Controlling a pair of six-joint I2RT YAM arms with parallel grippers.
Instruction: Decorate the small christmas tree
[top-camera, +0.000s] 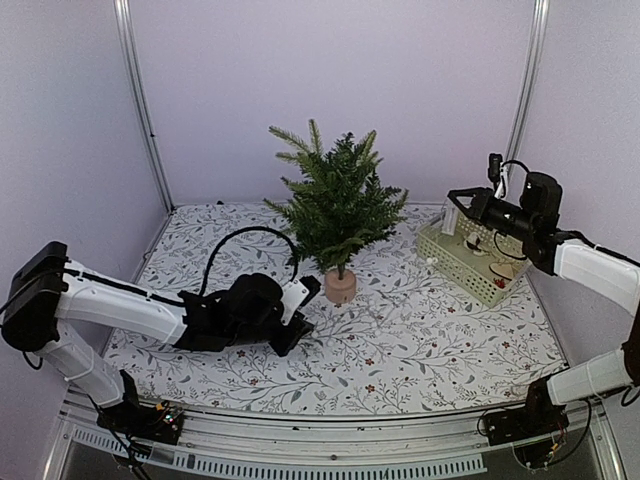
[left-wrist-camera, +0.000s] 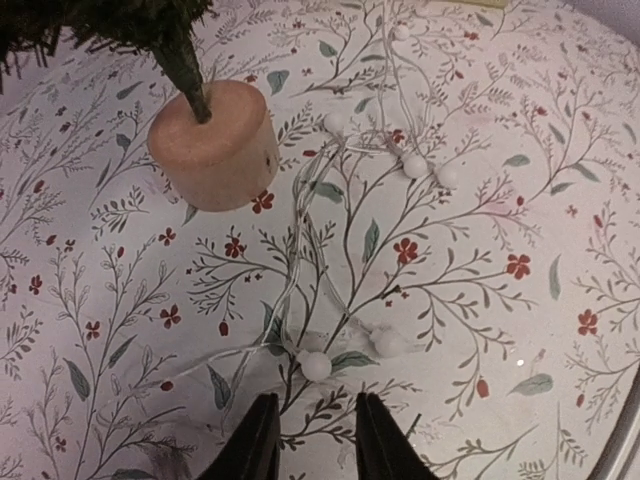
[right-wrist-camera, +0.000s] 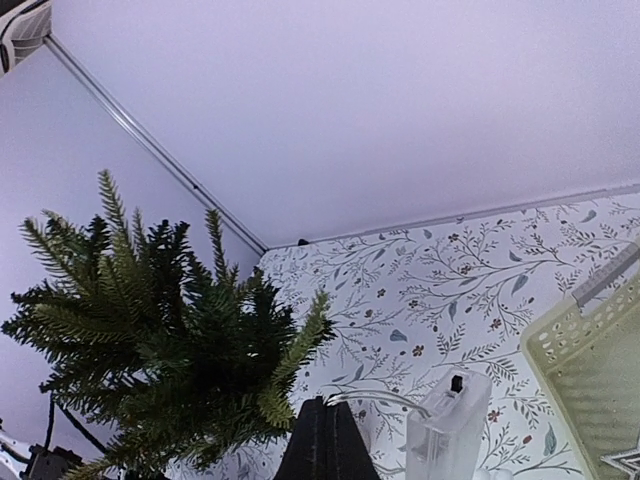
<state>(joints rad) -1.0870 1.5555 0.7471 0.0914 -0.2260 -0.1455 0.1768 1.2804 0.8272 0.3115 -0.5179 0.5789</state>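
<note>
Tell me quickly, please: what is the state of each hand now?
Left hand: open, holding nothing.
Right hand: closed on the light string wire.

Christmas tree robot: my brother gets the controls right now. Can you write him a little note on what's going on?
Left gripper: open and empty, low over the table beside the tree base. The light string lies just ahead of it.
Right gripper: shut, apparently pinching the string near its battery box, up over the basket.
Done: part of the string is out on the table.
Left: nothing is on the tree yet, so the lights need draping over the branches.
</note>
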